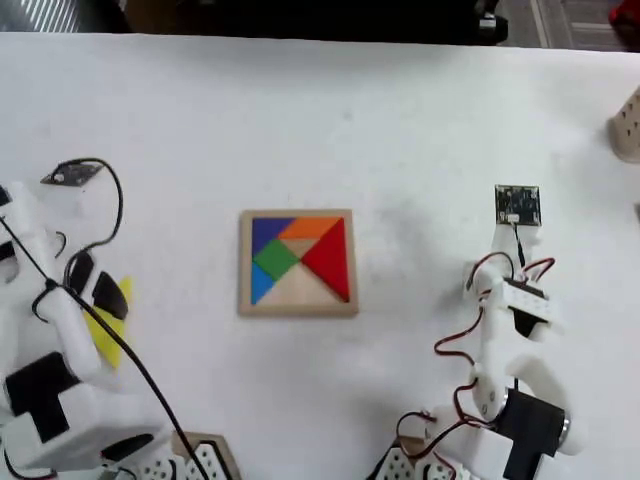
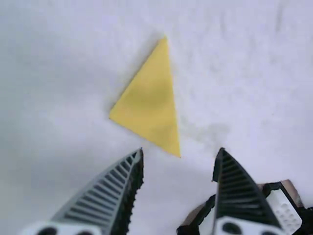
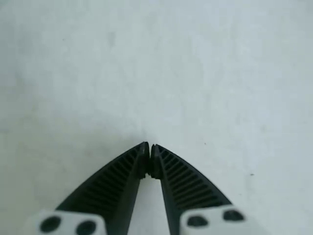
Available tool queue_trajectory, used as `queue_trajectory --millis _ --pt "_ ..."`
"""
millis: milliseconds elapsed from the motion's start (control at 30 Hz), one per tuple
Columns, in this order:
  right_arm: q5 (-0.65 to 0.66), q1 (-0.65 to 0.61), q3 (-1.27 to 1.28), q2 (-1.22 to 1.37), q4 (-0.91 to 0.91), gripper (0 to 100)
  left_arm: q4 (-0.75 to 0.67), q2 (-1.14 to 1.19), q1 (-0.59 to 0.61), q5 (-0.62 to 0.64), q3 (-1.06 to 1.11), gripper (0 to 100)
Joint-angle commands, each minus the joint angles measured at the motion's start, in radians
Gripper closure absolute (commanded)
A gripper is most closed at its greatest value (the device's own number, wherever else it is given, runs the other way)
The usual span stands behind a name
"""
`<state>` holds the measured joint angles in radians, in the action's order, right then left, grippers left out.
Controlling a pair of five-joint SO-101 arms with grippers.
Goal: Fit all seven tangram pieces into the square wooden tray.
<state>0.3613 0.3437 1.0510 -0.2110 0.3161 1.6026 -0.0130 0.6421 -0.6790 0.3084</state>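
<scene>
The square wooden tray (image 1: 244, 260) sits mid-table holding blue, orange, green and red pieces, with bare wood at its lower middle. A yellow triangle (image 1: 108, 322) lies flat on the table at the left, partly under the left arm. In the left wrist view the same yellow triangle (image 2: 150, 103) lies just ahead of my left gripper (image 2: 178, 155), which is open and hovers above it with nothing between its fingers. My right gripper (image 3: 149, 149) is shut and empty over bare white table; its arm (image 1: 515, 330) rests at the right.
The small circuit board (image 1: 517, 205) at the end of the right arm is its wrist camera, and the other board (image 1: 68, 175) with a black cable at the far left is the left arm's wrist camera. A pale object (image 1: 628, 125) stands at the right edge.
</scene>
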Motion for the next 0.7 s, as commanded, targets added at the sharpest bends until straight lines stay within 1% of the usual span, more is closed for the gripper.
queue_trajectory --millis 0,100,200,400,433,533,567,600,667 --pt "0.005 0.007 -0.003 -0.008 -0.012 98.1 -0.078 -0.114 0.013 0.011 0.064 76" --pt "0.005 0.007 -0.003 -0.008 -0.012 98.1 -0.123 -0.116 0.016 0.005 0.121 71" --pt "0.005 0.007 -0.003 -0.008 -0.012 98.1 -0.133 -0.116 0.016 0.005 0.137 65" --pt "0.005 0.007 -0.003 -0.008 -0.012 98.1 -0.137 -0.116 0.012 -0.002 0.114 63" --pt "0.005 0.007 -0.003 -0.008 -0.012 98.1 -0.135 -0.116 0.012 -0.029 0.118 63" --pt "0.005 0.007 -0.003 -0.008 -0.012 98.1 -0.143 -0.116 0.016 -0.222 0.123 63" --pt "0.005 0.007 -0.003 -0.008 -0.012 98.1 -0.161 -0.122 0.019 -0.262 0.123 64" --pt "0.005 0.007 -0.003 -0.008 -0.012 98.1 -0.178 -0.124 0.035 -0.249 0.123 65" --pt "0.005 0.007 -0.003 -0.008 -0.012 98.1 -0.255 -0.124 0.059 -0.155 0.144 68"
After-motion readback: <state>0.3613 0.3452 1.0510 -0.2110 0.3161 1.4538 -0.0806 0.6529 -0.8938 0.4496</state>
